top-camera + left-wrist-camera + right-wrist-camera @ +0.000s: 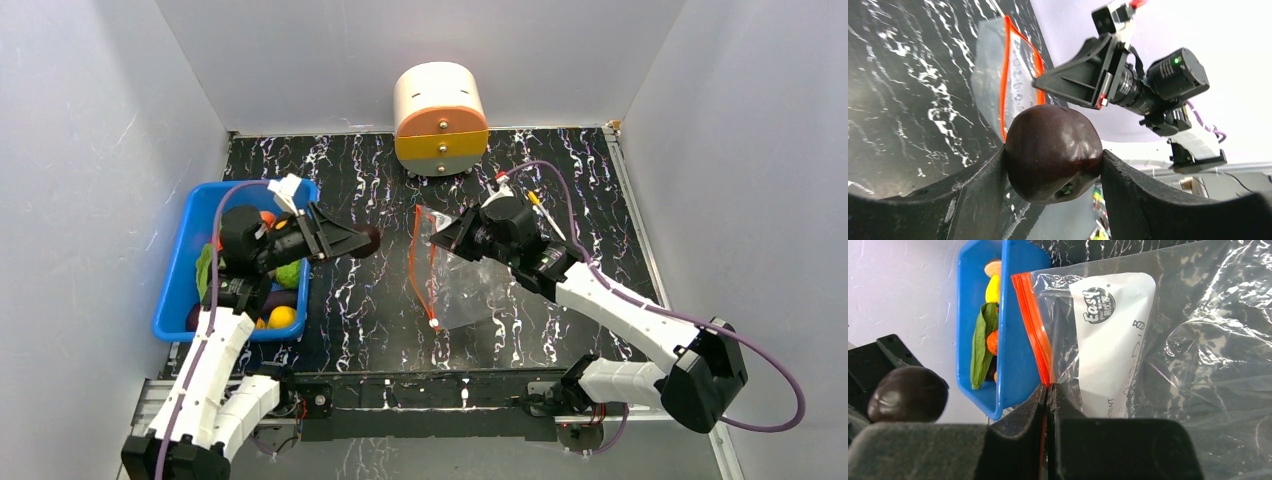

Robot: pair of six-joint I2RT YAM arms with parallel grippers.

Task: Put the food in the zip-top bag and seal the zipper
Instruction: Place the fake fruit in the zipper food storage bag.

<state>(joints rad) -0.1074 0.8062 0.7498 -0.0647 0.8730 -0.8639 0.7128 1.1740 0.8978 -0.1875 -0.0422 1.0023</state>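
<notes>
While its dark fingers press in from both sides, the left gripper (358, 241) clamps a glossy dark brown toy lump (1053, 152). It holds the lump above the black white-veined tabletop (360, 300), near the bag's mouth but apart from it.

Just behind that arm sits a blue plastic bin (178, 275). Inside lie a long leafy green toy (980, 350), a yellow piece (993, 288), a small orange piece (992, 342), a pale green ball (290, 274) and a yellow ball (282, 316). The arm hides part of the bin's contents.

The right gripper (1048, 390) is closed tight, its fingertips pinching the thin red-orange zipper strip (1032, 322) at the edge of the clear crinkly zip-top bag (470, 290).

From overhead the strip shows as two curved lines standing apart, so the mouth gapes toward the bin. A small white tab (435, 323) sits at the strip's near end. The rest of the bag spreads over the tabletop toward the right, its film wrinkled and shiny, the marbling showing through. A white label (1113, 335) with a round dark logo and printed writing lies just inside the mouth.

At the rear edge stands a round cream box with orange and yellow fronts (440, 125); its inside is hidden.
</notes>
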